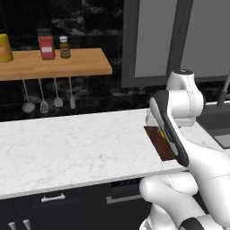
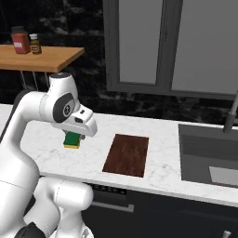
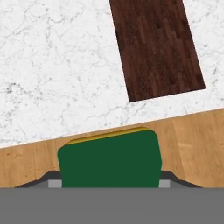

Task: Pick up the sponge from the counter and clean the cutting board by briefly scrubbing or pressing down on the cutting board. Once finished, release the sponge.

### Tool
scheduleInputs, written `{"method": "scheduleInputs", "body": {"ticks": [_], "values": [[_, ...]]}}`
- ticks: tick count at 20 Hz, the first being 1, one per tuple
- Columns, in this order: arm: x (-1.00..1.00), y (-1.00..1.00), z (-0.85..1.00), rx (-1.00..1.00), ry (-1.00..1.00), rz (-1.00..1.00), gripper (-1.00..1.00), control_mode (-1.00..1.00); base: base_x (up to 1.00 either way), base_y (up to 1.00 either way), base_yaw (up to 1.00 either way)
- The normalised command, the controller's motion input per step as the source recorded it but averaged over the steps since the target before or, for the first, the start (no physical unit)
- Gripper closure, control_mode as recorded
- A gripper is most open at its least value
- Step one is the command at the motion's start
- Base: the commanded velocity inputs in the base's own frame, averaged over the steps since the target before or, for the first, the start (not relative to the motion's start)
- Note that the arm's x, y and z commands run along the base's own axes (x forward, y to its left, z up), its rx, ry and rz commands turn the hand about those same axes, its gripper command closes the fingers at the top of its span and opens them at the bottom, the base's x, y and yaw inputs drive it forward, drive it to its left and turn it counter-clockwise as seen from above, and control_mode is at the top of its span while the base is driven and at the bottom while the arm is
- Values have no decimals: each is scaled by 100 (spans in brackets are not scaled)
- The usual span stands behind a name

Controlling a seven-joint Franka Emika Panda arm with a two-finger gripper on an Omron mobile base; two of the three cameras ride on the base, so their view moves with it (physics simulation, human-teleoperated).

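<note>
While above counter (image 2: 46,144), jaws clamping sponge (image 3: 109,159)

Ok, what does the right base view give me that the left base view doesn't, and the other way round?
Right base view adds: the sponge clamped in the hand, apparently lifted off the counter, left of the cutting board and apart from it, plus the board's whole top. Left base view adds: a yellow container on the wooden shelf; there the arm covers much of the board. Both share: counter, board, shelf, its red jar and small bottle.
</note>
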Motion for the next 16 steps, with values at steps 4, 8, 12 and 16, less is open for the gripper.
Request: {"method": "scheduleInputs", "body": {"ticks": [4,8,12,16], "values": [[0,0,0,0,0,0,100,100,2,-5,5],[0,0,0,0,0,0,100,100,16,0,3],[0,0,0,0,0,0,100,100,28,0,2],[0,0,0,0,0,0,100,100,26,0,0]]}}
